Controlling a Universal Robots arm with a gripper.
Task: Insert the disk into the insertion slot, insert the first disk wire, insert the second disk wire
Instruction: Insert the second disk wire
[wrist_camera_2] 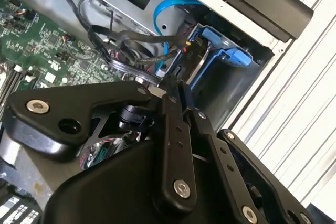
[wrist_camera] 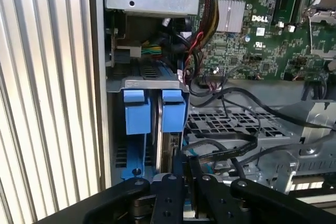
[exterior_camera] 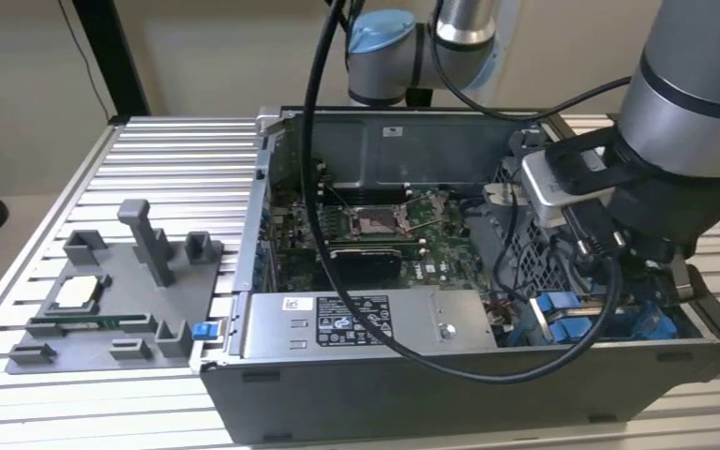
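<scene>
Arm down in the open computer case (exterior_camera: 460,394), working at the drive bay.

The gripper (wrist_camera_2: 170,85) has its fingers (wrist_camera: 190,174) drawn close together at the back edge of the disk (wrist_camera: 169,153), beside black cables (wrist_camera: 231,142); whether it grips one I cannot tell. The disk stands on edge in the slot (wrist_camera: 152,85), between blue clips (wrist_camera: 136,114), near the case's corner on the exterior view's right.

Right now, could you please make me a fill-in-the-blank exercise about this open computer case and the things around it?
1. The pincer is close to the insertion slot, whose plastic clips are ___.
2. The motherboard in the case is ___ in colour.
3. The grey fixture lies on the exterior view's ___ of the case.
Missing words: blue; green; left.
</scene>
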